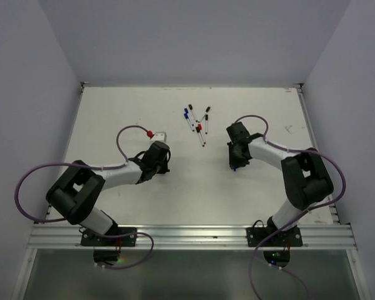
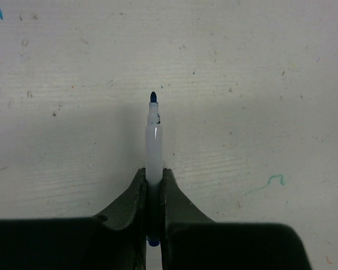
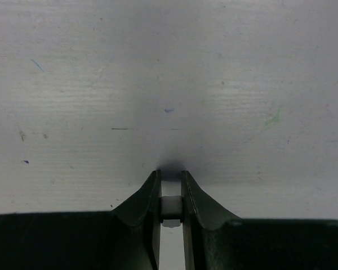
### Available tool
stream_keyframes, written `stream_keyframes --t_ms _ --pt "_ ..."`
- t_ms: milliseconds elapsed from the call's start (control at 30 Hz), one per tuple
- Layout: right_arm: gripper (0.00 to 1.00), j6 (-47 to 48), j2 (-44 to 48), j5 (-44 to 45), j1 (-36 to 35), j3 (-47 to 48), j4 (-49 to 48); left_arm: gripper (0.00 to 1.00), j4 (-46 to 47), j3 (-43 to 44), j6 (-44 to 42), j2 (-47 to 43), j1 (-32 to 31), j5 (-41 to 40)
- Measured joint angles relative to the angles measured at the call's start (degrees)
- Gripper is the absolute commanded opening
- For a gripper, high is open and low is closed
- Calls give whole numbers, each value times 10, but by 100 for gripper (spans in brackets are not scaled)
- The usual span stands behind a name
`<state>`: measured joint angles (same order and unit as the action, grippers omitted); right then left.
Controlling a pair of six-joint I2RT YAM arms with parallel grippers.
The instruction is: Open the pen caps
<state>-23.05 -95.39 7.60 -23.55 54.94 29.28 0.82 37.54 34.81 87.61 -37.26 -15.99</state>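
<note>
Holding a bare blue-tipped pen point(image 2: 154, 140) in narrow left fingers point(image 2: 134, 194), pinching a small white piece point(image 3: 170, 207) in right fingers point(image 3: 200, 202), with pen caps point(image 1: 199, 129) clustered far on the tabletop point(image 1: 125, 106). Could smear ink or drop either through a slipping grip.

A flat white table point(image 1: 112, 119), faintly scuffed and flecked with small ink marks, carried a loose, crossed cluster of thin white pens point(image 1: 195, 122) with stubby blue, black and red pen caps point(image 1: 186, 115), near its far middle.

black-white arms point(image 1: 75, 194), purple cables point(image 1: 17, 192)
</note>
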Motion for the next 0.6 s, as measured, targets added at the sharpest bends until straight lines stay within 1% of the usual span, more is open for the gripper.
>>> stream_keyframes --t_ms 67,267,300,367,433,533,600 --pt "8 0 -10 -1 -9 8 -5 0 0 14 0 15 -1 6" --pt "16 -3 -24 0 -26 22 -14 0 25 46 1 56 -7 9" --pt "16 -4 -25 2 -28 24 -14 3 27 47 1 58 -7 9" --pt "20 -5 -27 3 -31 26 -16 11 36 50 1 64 -7 9" --pt "24 -6 -28 4 -33 26 -19 15 46 50 2 69 -8 8" --pt "25 -7 -28 6 -35 26 -20 19 58 50 6 74 -8 7" --pt "26 -8 -29 7 -36 26 -20 20 67 50 7 78 -8 7"
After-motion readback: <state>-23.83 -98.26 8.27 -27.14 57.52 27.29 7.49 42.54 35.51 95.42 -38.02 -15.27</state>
